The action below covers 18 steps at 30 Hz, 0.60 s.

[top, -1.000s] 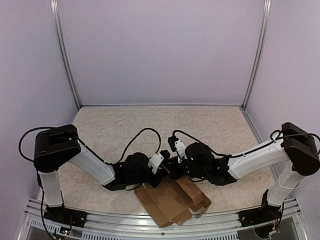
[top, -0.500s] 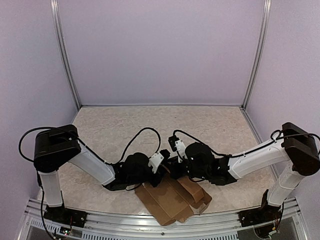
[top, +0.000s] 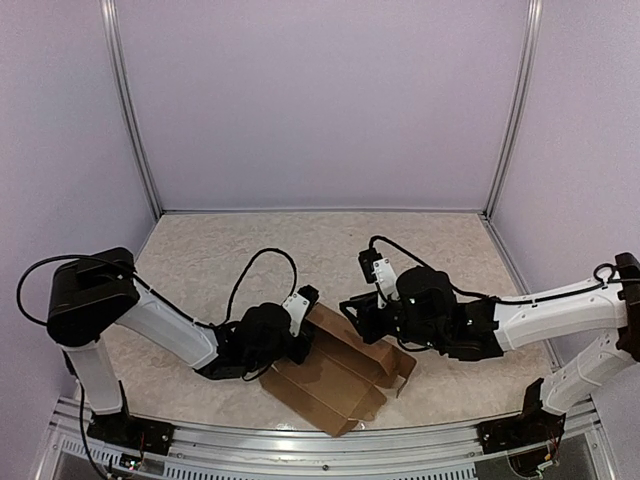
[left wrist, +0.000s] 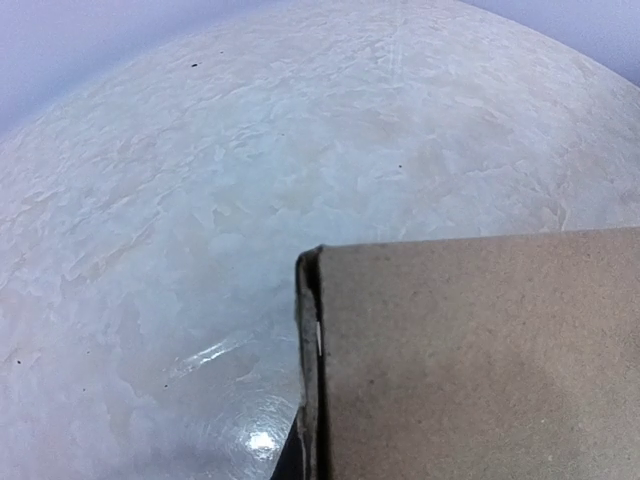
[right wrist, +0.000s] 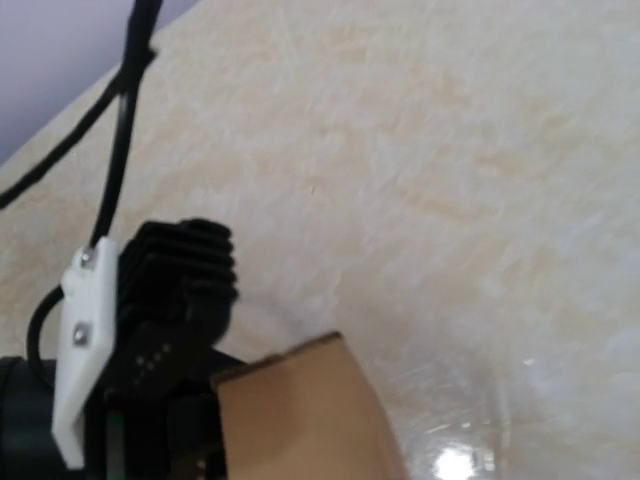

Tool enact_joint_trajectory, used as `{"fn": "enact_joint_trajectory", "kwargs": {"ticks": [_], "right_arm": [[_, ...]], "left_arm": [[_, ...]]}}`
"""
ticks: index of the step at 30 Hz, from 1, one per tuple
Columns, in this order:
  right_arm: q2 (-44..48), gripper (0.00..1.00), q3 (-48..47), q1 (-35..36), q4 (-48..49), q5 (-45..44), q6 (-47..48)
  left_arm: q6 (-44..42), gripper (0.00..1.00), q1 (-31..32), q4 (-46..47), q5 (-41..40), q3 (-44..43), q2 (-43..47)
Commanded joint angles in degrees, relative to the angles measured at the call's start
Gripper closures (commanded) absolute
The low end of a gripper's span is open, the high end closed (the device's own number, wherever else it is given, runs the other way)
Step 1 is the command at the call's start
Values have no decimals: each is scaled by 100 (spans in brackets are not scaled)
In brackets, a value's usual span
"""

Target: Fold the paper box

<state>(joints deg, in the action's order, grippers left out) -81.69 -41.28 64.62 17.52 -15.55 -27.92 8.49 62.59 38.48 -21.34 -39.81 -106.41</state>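
The left gripper (top: pixel 303 336) is seen low in the centre of the top view, pressed against the left end of the paper box (top: pixel 335 378). Its fingers are hidden by its own black body. It is taken to be closed, clamped on a wall of the box. In the left wrist view the lower right of the frame is filled by a plain brown cardboard face. The folded edge of that face runs down the middle of the frame. A thin slit is shown along that edge, but nothing of the box's inside can be made out.

The right gripper (top: pixel 353 312) is found just right of centre in the top view, at the upper edge of the box. Whether contact is made cannot be told. None of its fingers appear in the right wrist view, so how far it is open cannot be told either. In that view one brown end of the box is seen at the bottom centre, with the left gripper's black ribbed housing and white bracket just to its left.

The box is laid slantwise on the pale mottled table (top: pixel 300 250), low in the top view between the two arms. It is part folded, with overlapping panels.
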Motion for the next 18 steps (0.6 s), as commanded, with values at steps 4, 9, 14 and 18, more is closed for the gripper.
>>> {"fn": "enact_joint_trajectory", "kwargs": {"ticks": [4, 9, 14, 18], "right_arm": [[1110, 78, 6, 34, -1454, -511, 187], [1639, 100, -111, 37, -2252, -474, 11], [1766, 100, -158, 38, -2723, -359, -202], [1577, 100, -316, 38, -3060, -249, -325]], "left_arm": [[628, 100, 78, -883, -688, -200, 380], [1143, 100, 178, -1357, -1089, -301, 532], [1791, 100, 340, -2365, -1768, -640, 638], [2234, 100, 384, -2836, -1778, -872, 607]]}}
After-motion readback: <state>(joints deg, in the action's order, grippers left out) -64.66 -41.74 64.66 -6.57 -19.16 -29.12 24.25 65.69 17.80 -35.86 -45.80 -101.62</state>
